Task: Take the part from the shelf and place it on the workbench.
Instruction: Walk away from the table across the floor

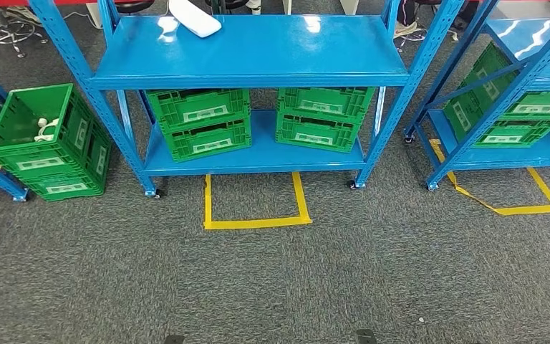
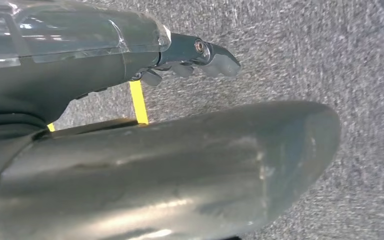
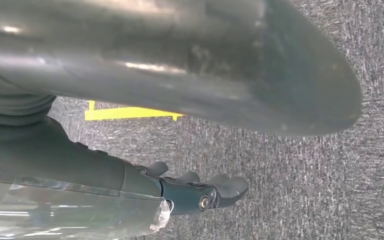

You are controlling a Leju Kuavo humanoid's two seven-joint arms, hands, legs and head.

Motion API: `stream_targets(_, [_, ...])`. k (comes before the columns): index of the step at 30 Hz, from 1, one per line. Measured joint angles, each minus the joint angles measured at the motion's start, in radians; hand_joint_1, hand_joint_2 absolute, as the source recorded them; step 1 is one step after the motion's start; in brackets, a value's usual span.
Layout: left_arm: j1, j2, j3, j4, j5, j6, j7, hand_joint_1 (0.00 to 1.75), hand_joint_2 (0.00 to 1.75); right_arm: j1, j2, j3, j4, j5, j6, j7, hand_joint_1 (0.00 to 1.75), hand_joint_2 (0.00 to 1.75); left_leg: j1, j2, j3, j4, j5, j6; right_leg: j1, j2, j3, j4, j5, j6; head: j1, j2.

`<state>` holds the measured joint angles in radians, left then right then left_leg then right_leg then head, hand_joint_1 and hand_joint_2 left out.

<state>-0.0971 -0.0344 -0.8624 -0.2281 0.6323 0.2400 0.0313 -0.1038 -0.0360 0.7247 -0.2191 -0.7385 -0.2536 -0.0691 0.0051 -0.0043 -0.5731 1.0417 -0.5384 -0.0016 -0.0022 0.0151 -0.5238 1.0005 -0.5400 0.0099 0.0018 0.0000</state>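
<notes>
Ahead, white part (image 1: 195, 18) on blue shelf (image 1: 258, 50); green crates (image 1: 199, 122) beneath; both robot hands empty, fingers apart.

Both arms hang down over the floor, the left robot hand (image 2: 192, 60) and the right robot hand (image 3: 200, 190) each holding nothing, their dark fingers loosely extended and slightly apart beside the thick grey thumb.
</notes>
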Motion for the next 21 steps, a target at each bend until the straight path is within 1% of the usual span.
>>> stream_targets(6, [0.0,0.0,0.0,0.0,0.005,0.004,-0.01,0.0,0.0,0.0,-0.001,0.002,-0.001,0.0,-0.001,-0.002,0.0,0.0,0.0,0.0,0.0,0.0,0.0,0.0,0.0,0.0,0.0,-0.001,0.0,0.001,-0.001,0.0])
stream_targets(8, [0.0,0.001,0.0,0.0,0.014,0.006,-0.02,0.0,0.0,-0.004,0.0,0.009,-0.004,0.0,-0.001,-0.008,0.0,0.0,-0.004,0.0,0.001,-0.002,-0.002,0.01,-0.003,-0.001,0.002,-0.008,0.003,0.011,-0.002,0.0])
stream_targets(9, [0.0,0.001,0.0,0.0,0.021,0.008,-0.026,0.0,0.0,-0.011,-0.001,0.013,-0.007,0.001,-0.001,-0.013,0.0,0.0,-0.002,0.001,0.008,-0.013,0.001,0.017,-0.004,-0.001,0.005,-0.013,0.004,0.016,-0.004,0.0])
stream_targets(10, [-0.001,0.002,0.0,0.0,0.03,0.009,-0.028,0.0,0.0,-0.025,-0.002,0.018,-0.01,0.003,0.001,-0.018,0.0,0.0,-0.001,0.004,0.022,-0.03,0.005,0.024,-0.007,-0.003,-0.021,0.038,-0.02,0.024,-0.002,0.0])
stream_targets(11, [-0.001,0.002,0.0,0.0,0.037,0.01,-0.027,0.0,0.0,-0.039,-0.003,0.023,-0.012,0.004,0.004,-0.02,0.0,0.0,0.002,0.007,0.036,-0.046,0.009,0.027,-0.009,-0.005,-0.055,0.107,-0.048,0.028,-0.001,0.0])
stream_targets(12, [-0.001,0.002,0.0,0.0,0.042,0.01,-0.023,0.0,0.0,-0.051,-0.005,0.027,-0.013,0.006,0.006,-0.022,0.0,0.0,0.005,0.009,0.052,-0.06,0.011,0.028,-0.013,-0.007,-0.093,0.179,-0.072,0.032,0.002,0.0])
stream_targets(13, [-0.001,0.002,0.0,0.0,0.046,0.01,-0.019,0.0,0.0,-0.059,-0.005,0.032,-0.014,0.008,0.009,-0.022,0.0,0.0,0.004,0.009,0.063,-0.066,0.007,0.026,-0.018,-0.01,-0.13,0.241,-0.085,0.038,0.005,0.0])
stream_targets(14, [0.0,0.002,0.0,0.0,0.048,0.01,-0.016,0.0,0.0,-0.059,-0.005,0.037,-0.014,0.011,0.01,-0.02,0.0,0.0,0.006,0.007,0.07,-0.065,0.001,0.021,-0.022,-0.01,-0.132,0.23,-0.06,0.041,0.005,0.0])
stream_targets(15, [0.0,0.002,0.0,0.0,0.05,0.009,-0.014,0.0,0.0,-0.059,-0.005,0.042,-0.014,0.013,0.011,-0.019,0.0,0.0,0.009,0.004,0.079,-0.065,-0.005,0.015,-0.027,-0.012,-0.117,0.183,-0.019,0.045,0.006,0.0])
stream_targets(16, [0.0,0.002,0.0,0.0,0.051,0.008,-0.014,0.0,0.0,-0.058,-0.005,0.046,-0.014,0.014,0.01,-0.018,0.0,0.0,0.011,0.002,0.088,-0.065,-0.013,0.007,-0.031,-0.013,-0.092,0.122,0.02,0.049,0.007,0.0])
stream_targets(17, [-0.001,0.002,0.0,0.001,0.052,0.007,-0.014,0.0,0.0,-0.057,-0.006,0.048,-0.014,0.014,0.01,-0.017,0.0,0.0,0.012,0.001,0.095,-0.062,-0.022,-0.002,-0.032,-0.014,-0.067,0.068,0.044,0.051,0.008,0.0])
stream_targets(18, [-0.001,0.001,0.0,0.001,0.052,0.005,-0.014,0.0,0.0,-0.057,-0.007,0.049,-0.014,0.014,0.009,-0.017,0.0,0.0,0.011,0.0,0.099,-0.061,-0.028,-0.01,-0.031,-0.015,-0.05,0.031,0.053,0.047,0.009,0.0])
stream_targets(19, [-0.002,0.001,0.0,0.001,0.052,0.004,-0.014,0.0,0.0,-0.056,-0.007,0.05,-0.014,0.014,0.009,-0.017,0.0,0.0,0.01,-0.001,0.1,-0.06,-0.032,-0.017,-0.029,-0.015,-0.042,0.016,0.048,0.041,0.007,0.0])
stream_targets(21, [-0.002,0.001,0.0,0.001,0.053,0.003,-0.013,0.0,0.0,-0.054,-0.01,0.05,-0.014,0.012,0.008,-0.017,0.0,0.0,0.011,0.0,0.103,-0.062,-0.039,-0.028,-0.025,-0.013,-0.039,0.012,0.034,0.02,0.0,0.0])
